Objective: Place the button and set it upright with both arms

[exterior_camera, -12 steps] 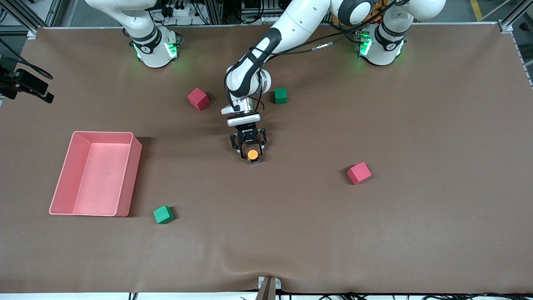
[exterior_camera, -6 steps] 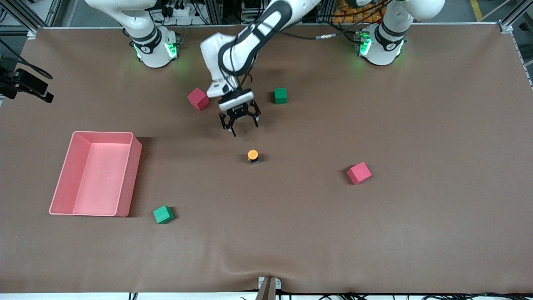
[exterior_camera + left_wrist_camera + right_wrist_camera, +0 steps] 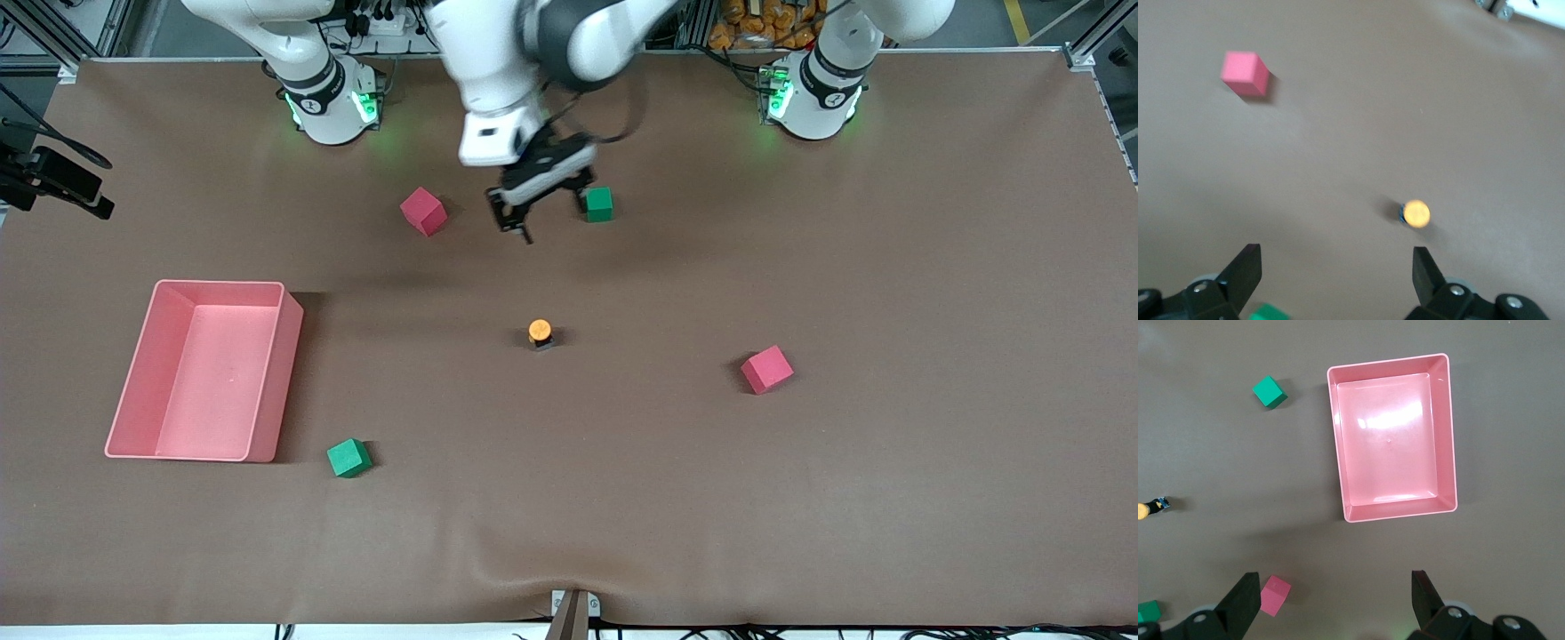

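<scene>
The button [image 3: 540,332] stands upright, orange cap up, alone near the middle of the table. In the left wrist view the button [image 3: 1415,214] sits off the line between the fingers. My left gripper [image 3: 544,212] hangs open and empty in the air, over the table between a red cube [image 3: 423,211] and a green cube [image 3: 598,204]; in its own view the left gripper [image 3: 1337,261] has nothing between its fingers. My right gripper [image 3: 1335,583] is open and empty, high above the table. That arm waits, and the button [image 3: 1151,507] shows at its view's edge.
A pink bin [image 3: 286,373] lies toward the right arm's end of the table, with a green cube [image 3: 348,458] nearer to the front camera beside it. Another red cube [image 3: 766,369] lies toward the left arm's end. The pink bin [image 3: 1443,433] is empty.
The left gripper opened off the button, rose and drew back toward the bases. The button stays upright where it was set. The right arm has not moved.
</scene>
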